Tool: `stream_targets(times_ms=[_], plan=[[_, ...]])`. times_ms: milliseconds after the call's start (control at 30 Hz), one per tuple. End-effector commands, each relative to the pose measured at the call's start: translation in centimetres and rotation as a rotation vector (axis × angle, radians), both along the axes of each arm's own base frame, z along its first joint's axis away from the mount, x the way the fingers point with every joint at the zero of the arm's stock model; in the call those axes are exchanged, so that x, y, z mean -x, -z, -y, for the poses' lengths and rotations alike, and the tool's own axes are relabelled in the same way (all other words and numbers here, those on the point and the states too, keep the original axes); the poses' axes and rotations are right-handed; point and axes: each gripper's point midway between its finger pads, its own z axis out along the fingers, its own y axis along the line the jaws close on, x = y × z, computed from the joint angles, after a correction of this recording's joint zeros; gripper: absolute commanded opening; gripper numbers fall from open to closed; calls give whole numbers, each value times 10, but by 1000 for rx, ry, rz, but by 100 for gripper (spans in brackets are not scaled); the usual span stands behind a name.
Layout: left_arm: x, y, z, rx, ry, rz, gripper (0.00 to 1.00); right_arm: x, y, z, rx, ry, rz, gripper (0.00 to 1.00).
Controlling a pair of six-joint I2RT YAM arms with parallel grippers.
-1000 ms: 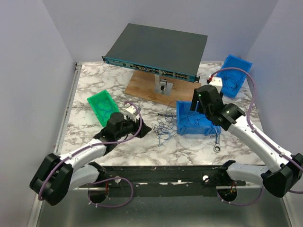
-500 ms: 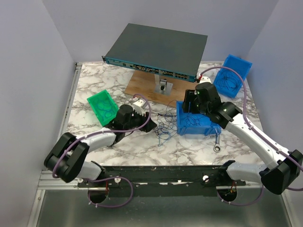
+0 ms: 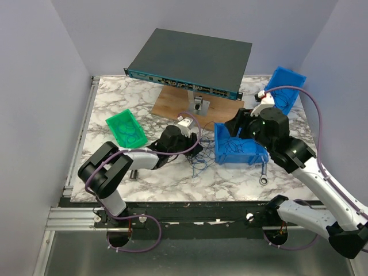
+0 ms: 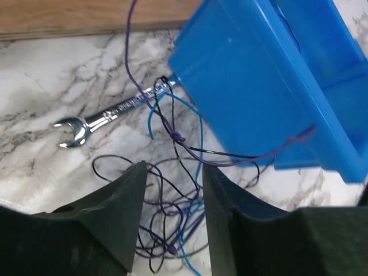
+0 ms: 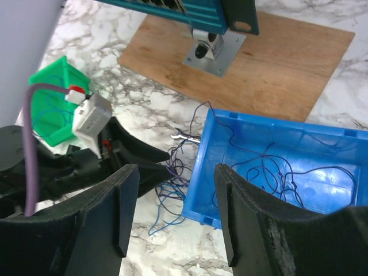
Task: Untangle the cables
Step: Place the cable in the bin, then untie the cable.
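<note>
The cables (image 3: 198,156) are a loose tangle of thin dark blue, purple and black wires on the marble, just left of a blue bin (image 3: 221,150). My left gripper (image 3: 194,150) is open, low over the tangle. In the left wrist view the wires (image 4: 172,218) lie between its two fingers (image 4: 123,201), and one purple strand runs up to the bin (image 4: 270,75). My right gripper (image 3: 234,123) is open and empty above the bin's far side. In the right wrist view the tangle (image 5: 172,192) lies left of the bin (image 5: 207,172). More thin wires (image 5: 287,167) lie inside it.
A small wrench (image 4: 106,118) lies by the bin's corner, and another wrench (image 3: 264,174) lies at the bin's front right corner. A green bin (image 3: 125,130) stands at the left and a second blue bin (image 3: 282,89) at the back right. A network switch (image 3: 192,60) sits on a stand over a wooden board (image 3: 172,109).
My left arm has reached rightward across the table until its open gripper is over the tangle. My right gripper has risen a little, over the bin's far side.
</note>
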Motion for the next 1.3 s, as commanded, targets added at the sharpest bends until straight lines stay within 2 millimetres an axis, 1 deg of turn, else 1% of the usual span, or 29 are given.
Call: stream_targets(times_ms=[0,133,267,400,433,467,500,533,567,633,700,733,767,833,933,1000,1167,1267], plan=[[-35,1,-3,-6,-160,59,42,4,-12,-1,-26,-20,32,61],[-45,15,2,-35,-165,60,42,7,-17,2,-18,-18,32,61],[-47,10,12,4,-128,102,42,10,-22,4,-29,-15,45,61],[-47,5,24,34,-69,135,42,10,-22,2,-29,-23,35,61],[-45,3,28,48,-40,149,38,9,-22,2,-28,-24,33,61],[-43,0,32,61,-10,165,30,9,-22,2,-29,-23,34,61],[-42,0,35,60,2,176,25,9,-21,2,-27,-23,32,61],[-41,-2,38,63,22,191,14,9,-21,1,-27,-24,31,61],[-39,-3,40,64,43,201,0,8,-20,1,-27,-23,30,61],[-35,-7,42,69,62,218,0,7,-18,0,-23,-21,24,61],[-31,-13,35,73,42,229,0,5,-14,0,-18,-16,14,61],[-26,-13,29,69,31,225,0,4,-12,-1,-16,-17,7,61],[-24,-19,25,75,18,231,0,4,-9,-3,-16,-23,0,61],[-13,-23,12,69,5,227,0,3,-4,-11,-20,-59,-14,61],[1,-37,-3,69,-9,226,0,4,3,-24,-25,-121,-44,61],[9,-41,-12,47,-24,202,0,3,5,-27,-21,-126,-55,59],[25,-48,-22,20,-7,175,0,2,9,-28,-22,-125,-58,58],[36,-58,-25,31,20,187,0,5,17,-36,-50,-154,-87,58]])
